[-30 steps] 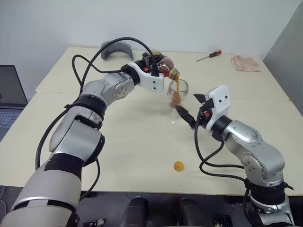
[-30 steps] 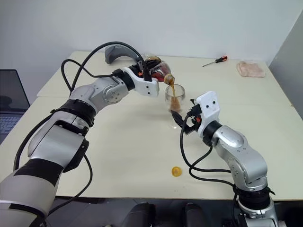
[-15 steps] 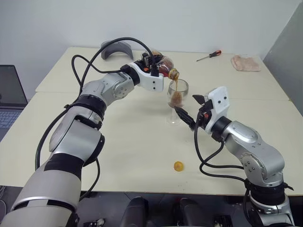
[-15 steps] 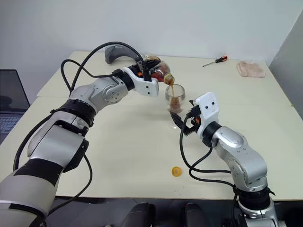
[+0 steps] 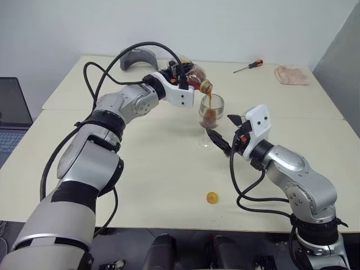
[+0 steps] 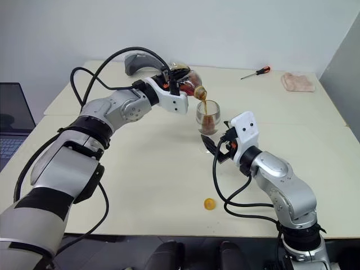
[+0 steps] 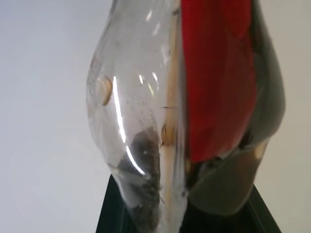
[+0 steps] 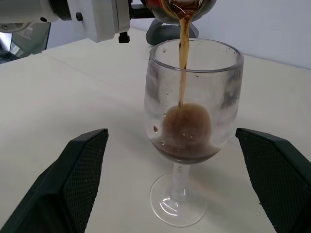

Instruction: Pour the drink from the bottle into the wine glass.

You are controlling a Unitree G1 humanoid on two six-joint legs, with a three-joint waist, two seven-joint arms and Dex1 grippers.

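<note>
Near the frame's centre, the left pincer [image 5: 188,79] clamps the tilted bottle [image 5: 197,77], its drink [image 8: 183,43] streaming into the wine glass [image 8: 190,121] on the table [image 5: 146,169]. The right pincer [image 8: 180,179] gapes wide around the stem, seemingly not touching.

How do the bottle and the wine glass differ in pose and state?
The bottle is tilted in the shut left gripper, above the table; the wine glass stands upright on the table, held by nothing. The bottle has a red label; the wine glass is plain. Both are clear and hold dark drink.
</note>
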